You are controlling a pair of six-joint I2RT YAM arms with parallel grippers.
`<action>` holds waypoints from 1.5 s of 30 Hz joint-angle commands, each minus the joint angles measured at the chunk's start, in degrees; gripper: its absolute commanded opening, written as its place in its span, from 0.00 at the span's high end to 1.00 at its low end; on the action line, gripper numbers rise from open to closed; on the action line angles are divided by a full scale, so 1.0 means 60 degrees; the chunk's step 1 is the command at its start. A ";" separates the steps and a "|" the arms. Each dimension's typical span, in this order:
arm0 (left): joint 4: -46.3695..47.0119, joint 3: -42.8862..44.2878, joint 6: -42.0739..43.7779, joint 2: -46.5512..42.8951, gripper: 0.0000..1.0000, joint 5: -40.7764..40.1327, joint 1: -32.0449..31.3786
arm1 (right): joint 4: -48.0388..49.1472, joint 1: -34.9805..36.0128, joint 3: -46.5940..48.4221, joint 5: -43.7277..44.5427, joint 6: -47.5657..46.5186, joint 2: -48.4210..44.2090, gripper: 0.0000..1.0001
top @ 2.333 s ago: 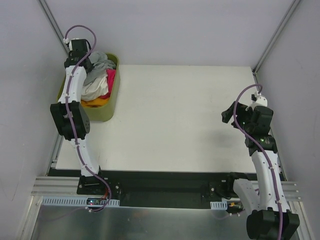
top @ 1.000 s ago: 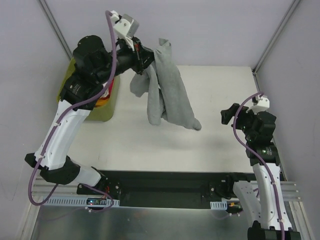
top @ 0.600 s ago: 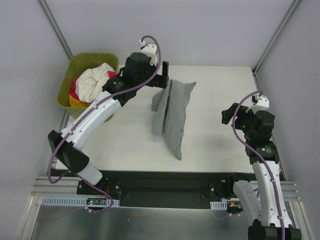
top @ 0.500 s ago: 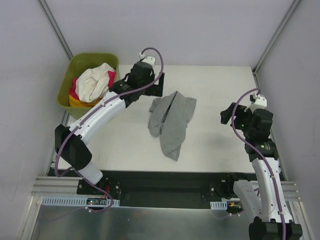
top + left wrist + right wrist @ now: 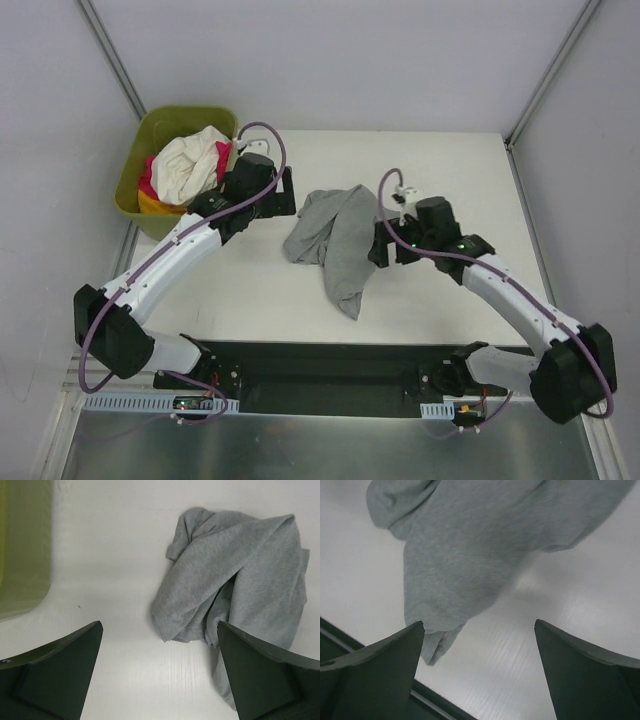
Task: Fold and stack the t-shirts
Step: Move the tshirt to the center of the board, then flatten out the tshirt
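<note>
Grey t-shirt: soft, light, limp; crumpled mid-frame.
Hold: probably a hem corner (the lower tip).
Left pincer, right pincer: both wide open, empty.

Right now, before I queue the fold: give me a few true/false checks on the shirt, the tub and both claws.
1. The grey t-shirt lies crumpled on the table, unfolded. True.
2. The left claw is shut on the grey t-shirt. False: it is open and holds nothing; the shirt lies on the table in front of it.
3. A white t-shirt sits in the olive-green tub. True.
4. The right claw is parked at the table's right edge, well away from the shirt. False: it is open right at the grey t-shirt's right side.
</note>
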 commanded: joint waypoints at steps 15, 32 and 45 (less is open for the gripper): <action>-0.0047 -0.2386 -0.1495 -0.0878 0.01 0.1085 0.0069 | -0.0199 0.4850 -0.0176 0.0626 0.0471 0.2814 0.17; -0.0003 -0.3325 -0.2183 -0.0734 0.00 0.1700 0.0069 | -0.1221 0.5056 0.0483 0.3656 0.0295 0.1968 0.99; 0.1051 -0.2302 -0.2506 0.1932 0.02 0.2712 0.0084 | -0.1868 0.1731 0.0967 0.2311 0.0222 0.0648 0.98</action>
